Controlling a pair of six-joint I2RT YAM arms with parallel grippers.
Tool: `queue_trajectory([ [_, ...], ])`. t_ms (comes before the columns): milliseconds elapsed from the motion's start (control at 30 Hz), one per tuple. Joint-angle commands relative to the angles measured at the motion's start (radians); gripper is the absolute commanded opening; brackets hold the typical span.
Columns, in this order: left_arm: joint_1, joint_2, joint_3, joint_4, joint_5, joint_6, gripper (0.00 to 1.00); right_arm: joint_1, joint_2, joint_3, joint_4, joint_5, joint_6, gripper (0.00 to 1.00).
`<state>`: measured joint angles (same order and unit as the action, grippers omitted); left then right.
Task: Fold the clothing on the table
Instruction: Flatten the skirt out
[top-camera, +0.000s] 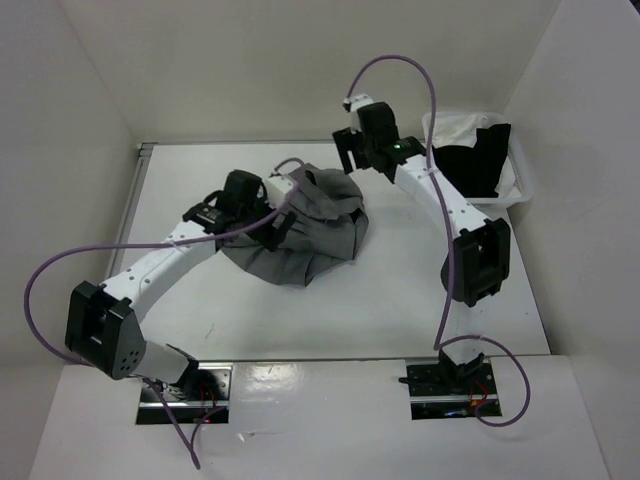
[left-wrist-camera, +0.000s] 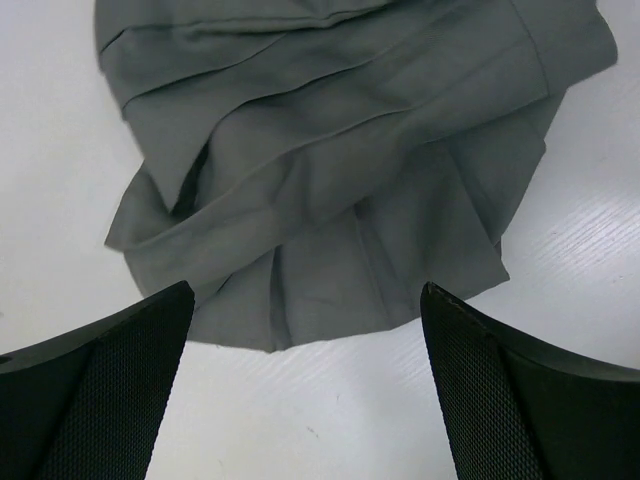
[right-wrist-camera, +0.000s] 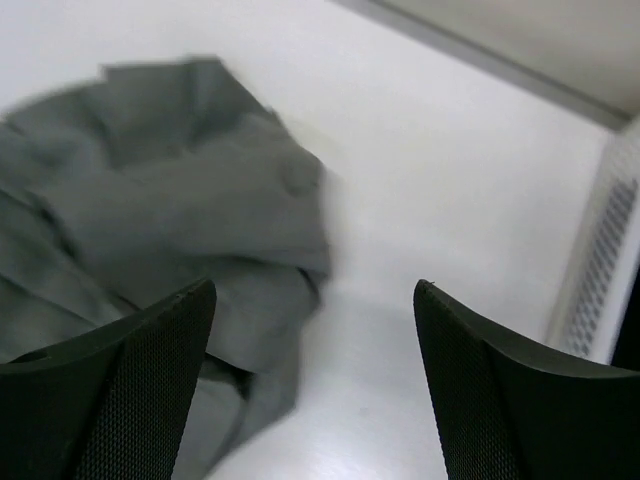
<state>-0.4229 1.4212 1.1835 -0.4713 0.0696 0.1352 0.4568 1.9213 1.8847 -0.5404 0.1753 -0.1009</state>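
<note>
The clothing (top-camera: 315, 240), a medium-grey pleated skirt, lies bunched in a heap at the middle of the table (top-camera: 400, 295). My left gripper (top-camera: 280, 212) hovers over the heap's left side, open. In the left wrist view the skirt's (left-wrist-camera: 340, 150) pleated edge lies just beyond the left gripper (left-wrist-camera: 305, 292), with bare tabletop between the fingers. My right gripper (top-camera: 348, 152) hangs above the skirt's far right edge. It (right-wrist-camera: 312, 287) is open and holds nothing, with the skirt (right-wrist-camera: 170, 190) to its left in a blurred right wrist view.
A white plastic basket (top-camera: 521, 175) at the back right holds a white garment (top-camera: 455, 130) and a black garment (top-camera: 480, 160); its perforated wall (right-wrist-camera: 600, 260) shows in the right wrist view. White walls enclose the table, with a metal rail (top-camera: 143, 150) at the back left.
</note>
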Motion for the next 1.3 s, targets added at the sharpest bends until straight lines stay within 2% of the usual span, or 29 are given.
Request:
queue_trajectory([
  [0, -0.100, 0.005, -0.050, 0.109, -0.157, 0.056, 1.00, -0.092, -0.157, -0.111, -0.023, -0.023, 0.000, 0.84],
  [133, -0.220, 0.079, -0.103, 0.226, -0.241, 0.133, 1.00, -0.110, -0.336, -0.324, 0.026, -0.025, -0.043, 0.85],
  [267, -0.255, 0.188, -0.104, 0.374, -0.286, 0.150, 0.95, -0.131, -0.459, -0.488, 0.037, -0.025, -0.057, 0.85],
  [400, -0.264, 0.258, -0.117, 0.523, -0.317, 0.150, 0.89, -0.165, -0.542, -0.564, 0.037, -0.056, -0.057, 0.85],
  [567, -0.264, 0.259, -0.163, 0.698, -0.317, 0.109, 0.86, -0.204, -0.634, -0.617, 0.026, -0.082, -0.057, 0.85],
  [700, -0.254, 0.301, -0.099, 0.689, -0.343, 0.052, 0.81, -0.227, -0.656, -0.645, 0.026, -0.120, -0.057, 0.85],
  [1000, -0.263, 0.369, -0.079, 0.718, -0.280, 0.029, 0.81, -0.265, -0.647, -0.654, 0.045, -0.163, -0.057, 0.85],
  [1267, -0.263, 0.442, -0.021, 0.740, -0.280, 0.057, 0.79, -0.297, -0.647, -0.664, 0.045, -0.184, -0.057, 0.85],
])
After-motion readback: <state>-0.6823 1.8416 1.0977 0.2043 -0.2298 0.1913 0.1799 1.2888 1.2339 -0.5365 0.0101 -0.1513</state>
